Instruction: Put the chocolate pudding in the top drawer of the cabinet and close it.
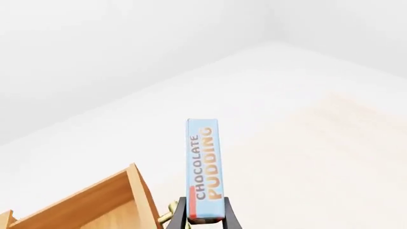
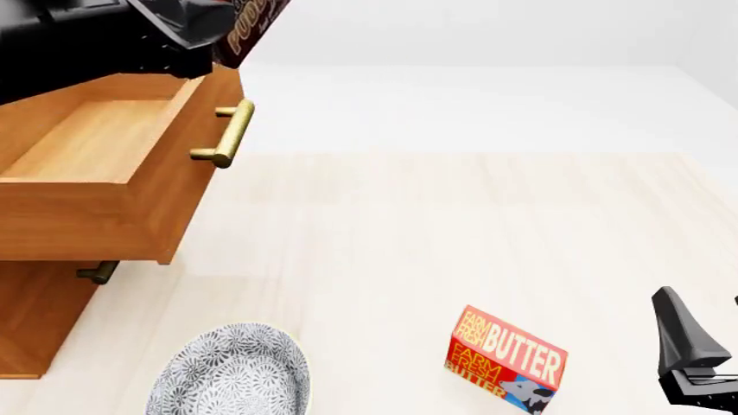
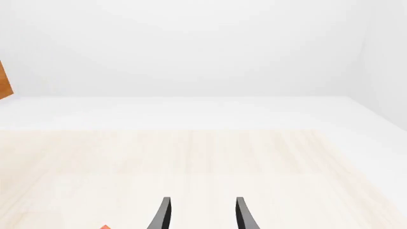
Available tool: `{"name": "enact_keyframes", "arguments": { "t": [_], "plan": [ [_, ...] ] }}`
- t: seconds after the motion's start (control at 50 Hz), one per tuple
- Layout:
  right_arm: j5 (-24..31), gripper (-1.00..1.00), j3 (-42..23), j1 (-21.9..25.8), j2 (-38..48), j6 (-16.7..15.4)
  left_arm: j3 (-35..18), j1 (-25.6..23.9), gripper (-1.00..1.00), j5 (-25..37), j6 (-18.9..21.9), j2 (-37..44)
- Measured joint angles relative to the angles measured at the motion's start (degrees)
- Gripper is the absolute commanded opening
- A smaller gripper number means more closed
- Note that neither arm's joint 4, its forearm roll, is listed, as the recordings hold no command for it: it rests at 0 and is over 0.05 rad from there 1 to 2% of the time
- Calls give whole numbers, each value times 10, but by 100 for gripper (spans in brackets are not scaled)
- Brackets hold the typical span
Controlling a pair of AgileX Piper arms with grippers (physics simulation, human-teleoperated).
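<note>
Above pale tabletop (image 2: pixel 461 216): left gripper (image 1: pixel 205 220) pinching chocolate pudding (image 1: pixel 203 167) just in front of open top drawer (image 2: pixel 104 138); risking dropping outside. Right gripper (image 3: pixel 201 214) idling, fingers spread.

left hand (image 2: pixel 190 39) mostly cut off at the frame top, chocolate pudding (image 2: pixel 248 26) partly cropped, plate (image 2: pixel 231 372) clipped at the bottom edge

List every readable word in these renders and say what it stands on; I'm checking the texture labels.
"CHOCOLATE PUDDING": narrow side of the thin light blue chocolate pudding box, clamped in the left gripper.
"FARM FRESH BUTTER": face of the red-and-yellow butter box lying on the table; repeated smaller on its lower edge.
No other text is visible.
</note>
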Motion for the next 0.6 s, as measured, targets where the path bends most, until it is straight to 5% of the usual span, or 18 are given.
{"name": "enact_keyframes", "arguments": {
  "t": [0.6],
  "plan": [
    [0,100,0,0,0,0,40,104,-100,35,13,-65]
  ]
}}
